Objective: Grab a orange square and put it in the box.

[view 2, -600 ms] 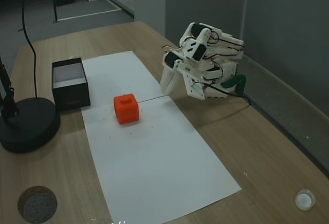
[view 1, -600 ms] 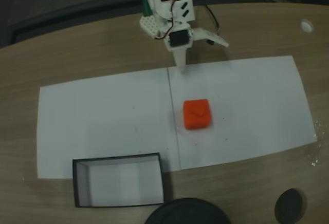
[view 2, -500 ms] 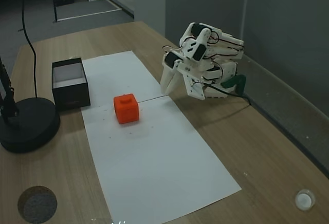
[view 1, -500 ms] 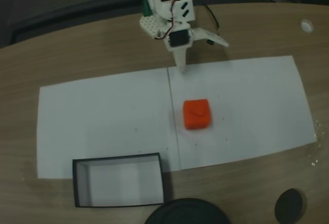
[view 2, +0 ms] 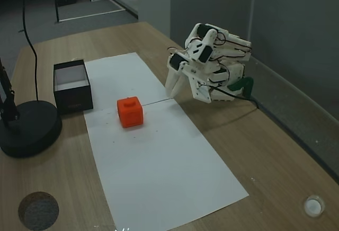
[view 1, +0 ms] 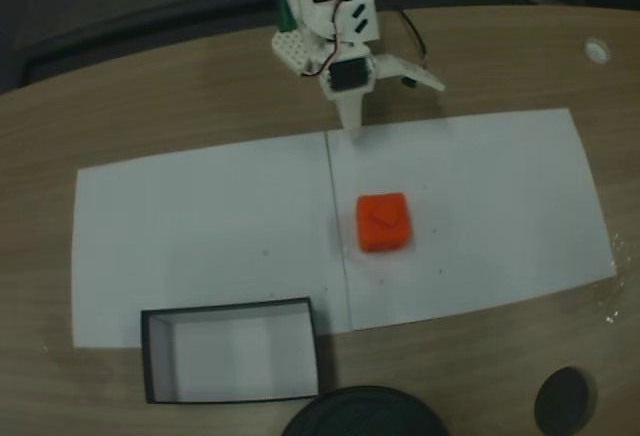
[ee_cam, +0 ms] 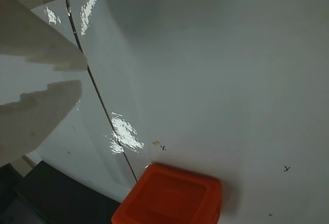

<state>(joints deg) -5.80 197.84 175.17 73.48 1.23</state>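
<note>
The orange square (view 1: 384, 222) lies on white paper, right of the pencil line down the paper's middle; a fixed view from the side shows the orange square (view 2: 130, 111) as a small block. The box (view 1: 235, 351), black-walled and pale inside, stands at the paper's near left corner, and the box (view 2: 72, 85) appears at the far left in the side view. My white gripper (view 1: 352, 128) hangs at the paper's far edge, well apart from the square, with nothing held. In the wrist view the gripper (ee_cam: 81, 76) has its two fingers nearly touching, and the orange square (ee_cam: 172, 196) is at the bottom edge.
A large round black base (view 2: 29, 127) with a pole stands near the box. A small dark disc (view 1: 563, 401) and a white cap (view 1: 597, 50) lie on the wooden table (view 1: 150, 116). The paper (view 1: 200, 226) between square and box is bare.
</note>
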